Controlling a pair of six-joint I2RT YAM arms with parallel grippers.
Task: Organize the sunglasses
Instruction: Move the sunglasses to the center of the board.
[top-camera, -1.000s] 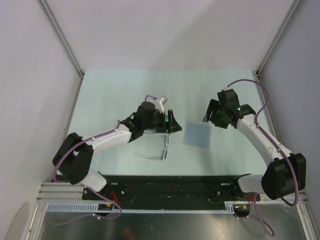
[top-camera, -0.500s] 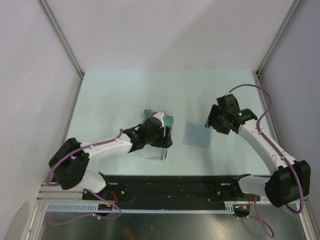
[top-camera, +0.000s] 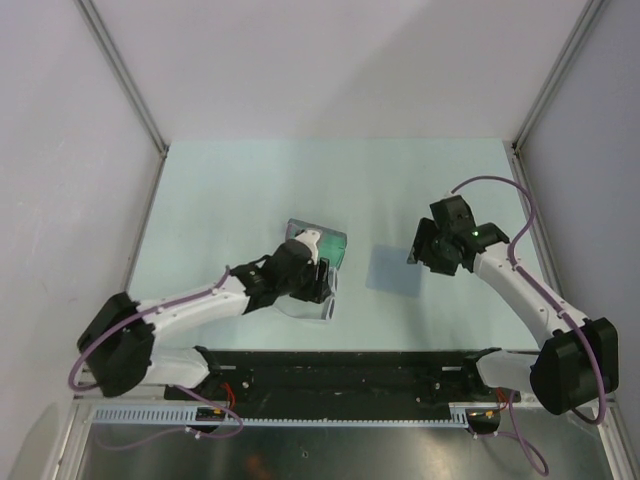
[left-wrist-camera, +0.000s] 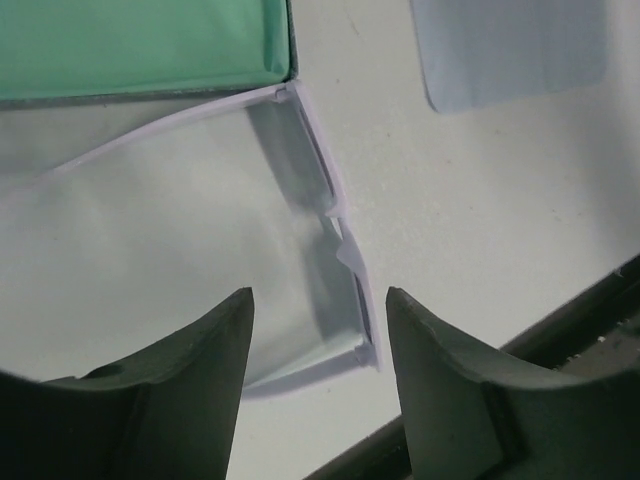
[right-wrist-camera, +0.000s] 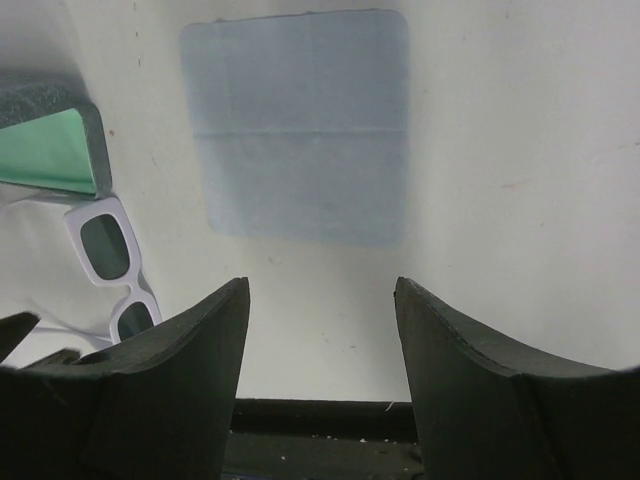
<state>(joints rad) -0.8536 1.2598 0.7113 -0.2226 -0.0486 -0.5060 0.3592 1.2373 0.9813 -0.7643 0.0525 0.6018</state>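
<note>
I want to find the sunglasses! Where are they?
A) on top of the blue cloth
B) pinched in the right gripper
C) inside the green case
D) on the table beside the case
D: the white sunglasses lie on the table beside the open green-lined case, not in it, and the blue cloth lies apart with nothing on it.

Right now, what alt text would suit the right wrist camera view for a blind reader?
A grey-blue cloth lies flat on the pale table beyond the open right gripper. White sunglasses and a green-lined case sit at the left edge.
</note>
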